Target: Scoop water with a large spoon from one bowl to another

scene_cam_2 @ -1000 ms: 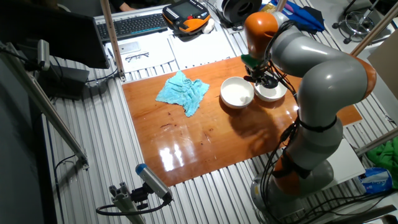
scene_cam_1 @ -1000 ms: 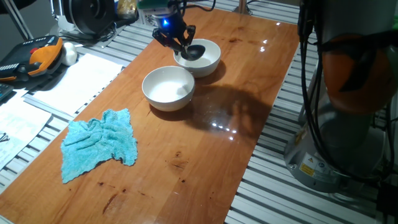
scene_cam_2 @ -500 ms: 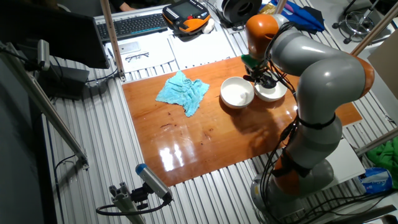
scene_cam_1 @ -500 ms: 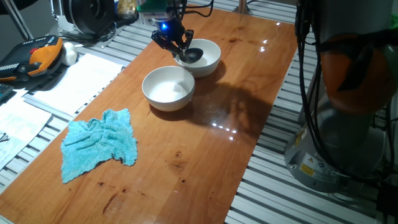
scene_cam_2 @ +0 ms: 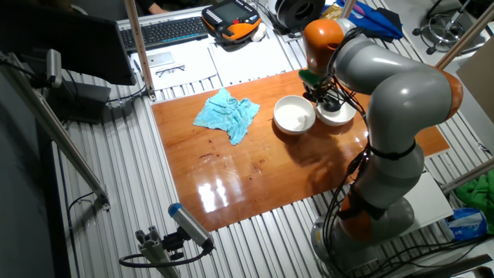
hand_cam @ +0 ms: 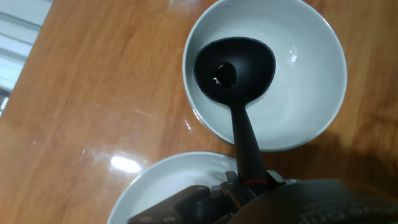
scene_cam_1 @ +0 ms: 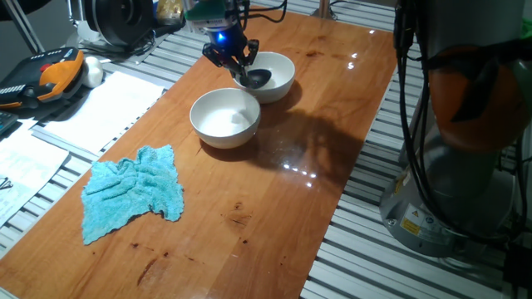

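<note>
My gripper (scene_cam_1: pixel 230 55) is shut on the handle of the large spoon, a black ladle. Its scoop (scene_cam_1: pixel 258 78) hangs inside the far white bowl (scene_cam_1: pixel 281 85). In the hand view the scoop (hand_cam: pixel 234 68) sits low in that bowl (hand_cam: pixel 308 93) with a small glint of water in its bottom, and my gripper (hand_cam: pixel 249 184) clamps the handle (hand_cam: pixel 245 140). The near white bowl (scene_cam_1: pixel 224 118) stands just beside it and also shows in the hand view (hand_cam: pixel 158 180). Water in either bowl is hard to make out. The other fixed view shows both bowls (scene_cam_2: pixel 295 116) under my hand (scene_cam_2: pixel 324 96).
A crumpled blue cloth (scene_cam_1: pixel 133 193) lies on the wooden table (scene_cam_1: pixel 274 208) left of the bowls. Papers (scene_cam_1: pixel 100 104) and an orange and black device (scene_cam_1: pixel 46 76) lie off the table's left edge. My robot base (scene_cam_1: pixel 453 166) stands at the right.
The ladle scoop has sunk a little lower into the far bowl and my gripper has shifted slightly. The bowls and the cloth have not moved.
</note>
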Controlling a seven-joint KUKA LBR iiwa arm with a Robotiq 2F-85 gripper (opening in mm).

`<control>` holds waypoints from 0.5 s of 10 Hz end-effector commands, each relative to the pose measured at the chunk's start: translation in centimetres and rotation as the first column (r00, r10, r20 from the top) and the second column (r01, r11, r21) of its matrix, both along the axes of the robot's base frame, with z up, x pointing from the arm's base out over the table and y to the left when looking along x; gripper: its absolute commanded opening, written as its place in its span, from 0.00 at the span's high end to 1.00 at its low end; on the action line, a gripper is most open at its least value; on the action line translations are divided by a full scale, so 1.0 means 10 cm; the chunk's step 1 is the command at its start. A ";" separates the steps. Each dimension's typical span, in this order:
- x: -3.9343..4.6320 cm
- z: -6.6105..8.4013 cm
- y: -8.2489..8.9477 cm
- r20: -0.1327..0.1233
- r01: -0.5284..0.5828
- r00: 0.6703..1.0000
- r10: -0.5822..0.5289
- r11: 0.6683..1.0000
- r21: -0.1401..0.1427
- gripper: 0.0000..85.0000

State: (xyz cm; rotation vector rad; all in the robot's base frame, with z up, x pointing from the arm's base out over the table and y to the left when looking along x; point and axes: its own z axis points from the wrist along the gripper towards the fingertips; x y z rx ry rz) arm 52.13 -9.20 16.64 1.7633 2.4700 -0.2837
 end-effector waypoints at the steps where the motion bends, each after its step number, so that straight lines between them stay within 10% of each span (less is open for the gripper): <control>1: 0.016 -0.03 -0.01 0.014 0.053 0.998 -0.053 0.998 0.019 1.00; 5: 0.136 -0.14 0.03 0.062 0.262 0.962 -0.266 0.963 0.053 1.00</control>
